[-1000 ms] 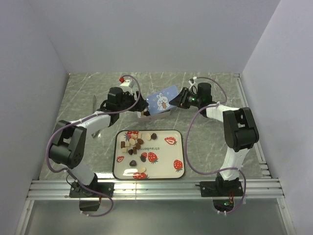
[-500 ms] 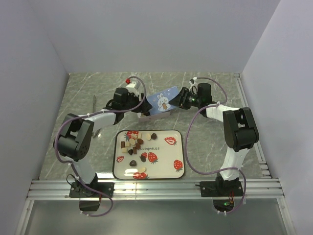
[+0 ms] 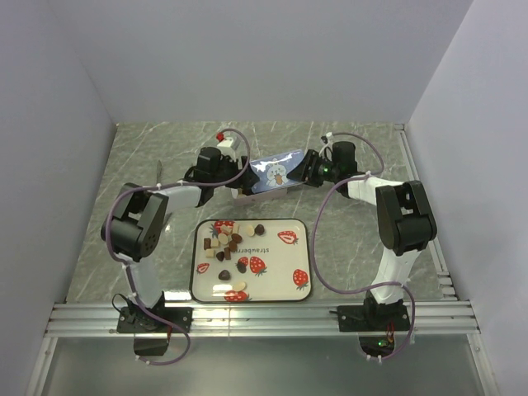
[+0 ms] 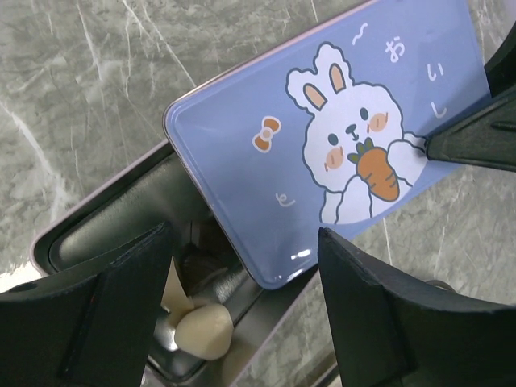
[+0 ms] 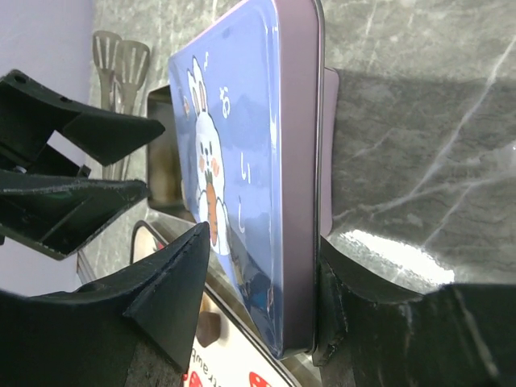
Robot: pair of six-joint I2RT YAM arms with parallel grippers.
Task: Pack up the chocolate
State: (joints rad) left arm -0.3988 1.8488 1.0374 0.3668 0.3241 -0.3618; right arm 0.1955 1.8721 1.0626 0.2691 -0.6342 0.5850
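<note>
Several small dark brown, light brown and cream chocolate pieces (image 3: 228, 242) lie on the left half of the strawberry-print tray (image 3: 280, 285). Behind the tray stands an open tin (image 3: 246, 195) with a dark inside (image 4: 105, 234). Several chocolate pieces lie in it. My right gripper (image 3: 304, 171) is part open around the tin's blue bunny lid (image 3: 276, 172) and holds it tilted over the tin; the lid's (image 5: 242, 161) edge is between its fingers. My left gripper (image 4: 246, 266) is open and empty just above the tin's open end, and also shows in the top view (image 3: 239, 179).
A pair of metal tongs (image 3: 158, 174) lies on the marble table at the left, also seen in the right wrist view (image 5: 121, 56). White walls enclose the back and sides. The aluminium rail (image 3: 264, 318) runs along the near edge.
My left arm has swung right, bringing its gripper up to the tin. The lid in my right gripper has tipped lower over the tin.
</note>
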